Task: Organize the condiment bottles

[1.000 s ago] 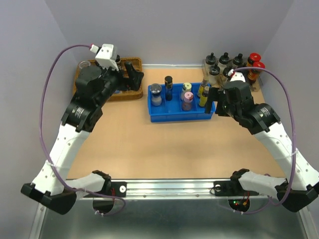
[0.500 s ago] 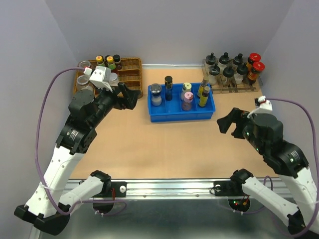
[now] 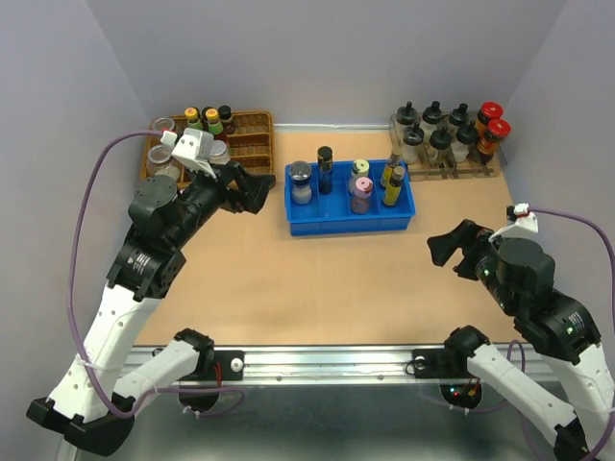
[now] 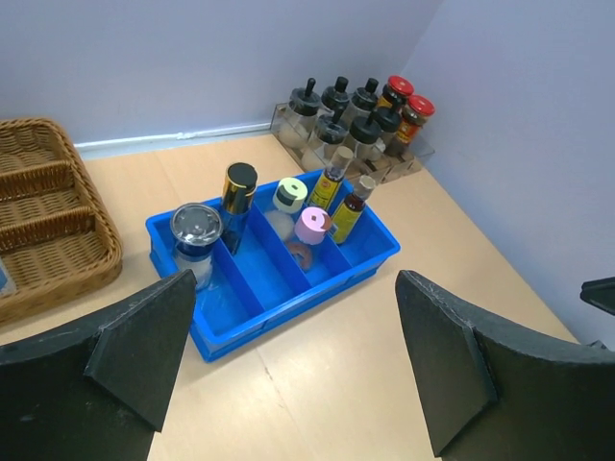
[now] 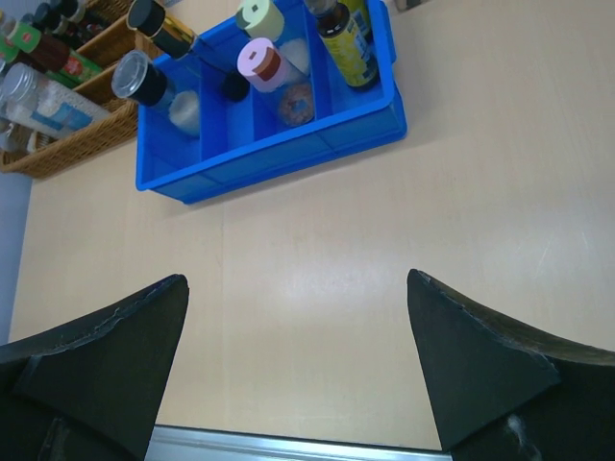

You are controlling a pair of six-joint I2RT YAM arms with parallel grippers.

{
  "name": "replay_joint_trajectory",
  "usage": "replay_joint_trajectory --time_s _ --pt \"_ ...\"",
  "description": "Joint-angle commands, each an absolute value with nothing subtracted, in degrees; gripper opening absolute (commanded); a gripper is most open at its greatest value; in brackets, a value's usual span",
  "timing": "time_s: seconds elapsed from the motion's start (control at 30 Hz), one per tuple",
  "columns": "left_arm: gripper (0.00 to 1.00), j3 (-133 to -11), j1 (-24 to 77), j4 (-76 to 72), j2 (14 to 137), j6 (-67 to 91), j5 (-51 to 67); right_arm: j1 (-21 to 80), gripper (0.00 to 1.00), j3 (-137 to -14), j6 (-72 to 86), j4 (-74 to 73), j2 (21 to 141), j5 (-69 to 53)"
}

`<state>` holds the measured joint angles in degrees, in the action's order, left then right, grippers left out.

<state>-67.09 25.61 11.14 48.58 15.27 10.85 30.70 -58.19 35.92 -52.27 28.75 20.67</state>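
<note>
Six condiment bottles stand in the blue bin [image 3: 346,228]: a silver-lidded clear jar [image 3: 301,182], a slim dark-capped bottle [image 3: 325,168], a pale-green-lidded jar [image 3: 360,170], a pink-lidded jar [image 3: 361,192] and two slim yellow-brown bottles [image 3: 393,179]. My left gripper [image 3: 252,187] is open and empty, just left of the bin. My right gripper [image 3: 452,248] is open and empty, near-right of the bin. The left wrist view shows the bin [image 4: 268,314] and the silver-lidded jar [image 4: 196,230] beyond my gripper [image 4: 293,375]. The right wrist view shows the bin [image 5: 288,158] and the pink-lidded jar [image 5: 259,62] beyond my gripper [image 5: 298,365].
A wicker basket [image 3: 252,144] at the back left holds several other bottles and jars [image 3: 197,123]. A clear rack at the back right holds black-knobbed cruets [image 3: 432,130] and red-capped bottles [image 3: 493,120]. A metal rail [image 3: 327,360] runs along the near edge.
My right gripper has drawn back from the bin's right end toward the near right. My left gripper has come off the basket and now hangs beside the bin's left end.
</note>
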Motion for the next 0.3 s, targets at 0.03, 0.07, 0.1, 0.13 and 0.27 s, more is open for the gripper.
replay_joint_trajectory --time_s 0.03,0.07,0.1,0.13,0.27 --pt "0.97 -67.67 25.40 6.24 47.90 15.03 11.60 30.23 1.00 -57.48 35.33 -51.15 30.58 25.48" --pt "0.97 -67.76 25.40 6.15 48.07 14.59 11.60 30.23 1.00 -57.57 35.25 -51.07 30.76 25.84" --pt "0.97 -68.11 25.40 6.15 48.42 14.50 11.43 30.23 1.00 -57.57 35.24 -51.06 30.76 26.01" --pt "0.97 -68.20 25.40 6.15 48.51 14.33 11.25 30.32 1.00 -57.39 35.42 -51.06 30.76 26.71" --pt "0.98 -68.38 25.40 6.42 49.04 13.80 11.34 30.23 1.00 -56.87 37.00 -50.98 29.89 28.56"
